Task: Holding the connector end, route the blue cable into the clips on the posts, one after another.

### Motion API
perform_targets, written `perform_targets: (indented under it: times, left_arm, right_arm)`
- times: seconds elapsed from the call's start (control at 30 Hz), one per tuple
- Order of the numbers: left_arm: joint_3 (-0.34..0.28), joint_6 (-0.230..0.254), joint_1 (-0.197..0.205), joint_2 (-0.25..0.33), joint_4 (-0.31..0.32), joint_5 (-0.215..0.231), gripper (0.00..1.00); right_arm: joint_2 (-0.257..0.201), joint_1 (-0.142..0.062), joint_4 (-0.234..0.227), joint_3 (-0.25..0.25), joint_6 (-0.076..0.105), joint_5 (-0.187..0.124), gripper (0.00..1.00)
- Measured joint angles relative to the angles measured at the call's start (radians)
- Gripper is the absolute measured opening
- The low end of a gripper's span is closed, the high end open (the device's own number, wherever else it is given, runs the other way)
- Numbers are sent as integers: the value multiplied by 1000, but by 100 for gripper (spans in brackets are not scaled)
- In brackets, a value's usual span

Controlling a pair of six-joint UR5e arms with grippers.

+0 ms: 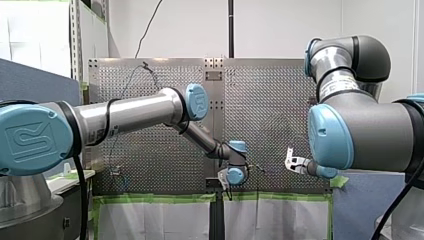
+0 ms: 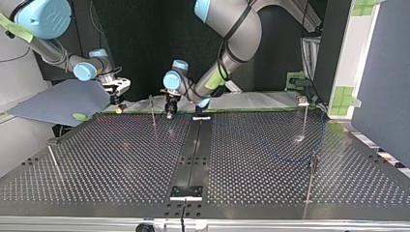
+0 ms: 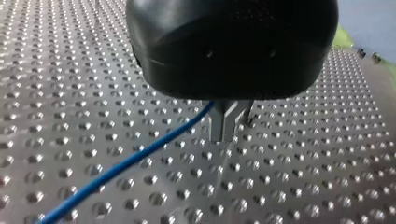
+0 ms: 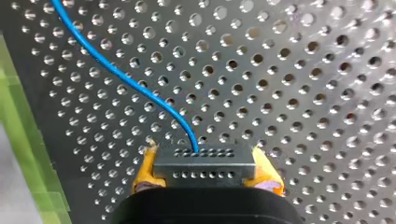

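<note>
Arms: two, left arm (image 2: 232,29) and right arm (image 2: 51,48).
Finger pairs: two, left arm's fingers (image 3: 219,126) and right arm's fingers (image 4: 145,170).
Posts: four in the top view: far post (image 2: 153,111), clip-topped post (image 2: 305,118), near post (image 2: 311,181), left-edge post (image 2: 53,163).
Blue cable (image 4: 135,86): one.
Connector (image 4: 204,165): one.
Counter (image 2: 121,159): one.

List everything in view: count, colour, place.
table: one, dark perforated metal, under both arms
posts: four show in the top view, thin metal, spread over the table
blue cable: one, blue, runs from the connector across the table
connector: one, grey, between yellow pads
green tape: strips, green, along the table's edge
my left gripper: black, metal fingers, shut on the blue cable
my right gripper: yellow pads, shut on the connector
</note>
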Motion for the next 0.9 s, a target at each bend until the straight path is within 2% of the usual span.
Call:
perform_targets:
  times: [0.4, 0.47, 0.5, 0.57, 0.6, 0.63, 0.8, 0.87, 0.9]
  left_arm:
    - [10, 1, 17, 8, -1, -2, 0]
    - [11, 1, 18, 8, -2, 0, 14]
    - [11, 1, 18, 8, -5, 3, 14]
    - [12, 2, 17, 8, -14, 10, 41]
    - [12, 4, 17, 8, -22, 18, 41]
    - [12, 7, 16, 8, -28, 25, 45]
    - [12, 36, 13, 8, -72, 51, 50]
    - [12, 53, 11, 8, -91, 60, 65]
    - [12, 65, 10, 8, -103, 69, 65]
  right_arm:
    - [6, 0, 22, -42, 3, 0, 0]
    - [6, 0, 23, -44, 3, 1, 0]
    - [6, 1, 24, -44, 3, 1, 0]
    - [6, 1, 24, -45, 3, 1, 0]
    - [6, 1, 25, -45, 3, 1, 0]
    - [6, 1, 25, -45, 3, 1, 0]
    - [6, 1, 25, -45, 2, 1, 0]
    - [7, 2, 25, -45, 1, 1, 0]
    - [7, 2, 25, -45, 1, 1, 0]
